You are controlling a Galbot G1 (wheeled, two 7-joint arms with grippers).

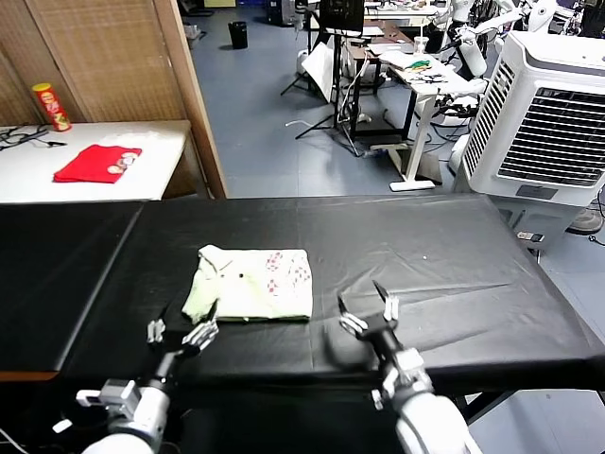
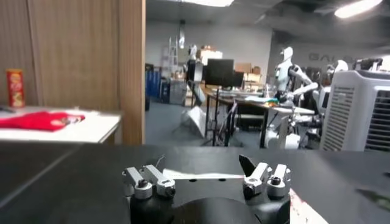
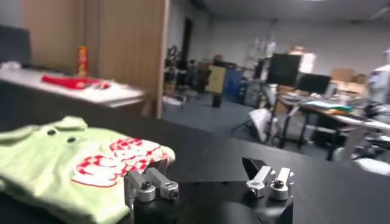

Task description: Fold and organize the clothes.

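The pale green T-shirt (image 1: pixel 253 283) lies folded into a rectangle on the black table (image 1: pixel 454 255), its reddish-pink print facing up. My left gripper (image 1: pixel 181 324) is open and empty, just in front of the shirt's near left corner. My right gripper (image 1: pixel 365 310) is open and empty, to the right of the shirt near the table's front edge. In the right wrist view the shirt (image 3: pixel 67 164) lies beside that open gripper (image 3: pixel 207 182). In the left wrist view a thin edge of the shirt (image 2: pixel 201 176) shows between the open gripper's fingers and a printed part to the right of the gripper.
A small red folded garment (image 1: pixel 97 163) and a red can (image 1: pixel 51 106) sit on a white table at the back left. A wooden partition (image 1: pixel 189 85) stands behind the black table. A large white cooler (image 1: pixel 544 113) stands at the right.
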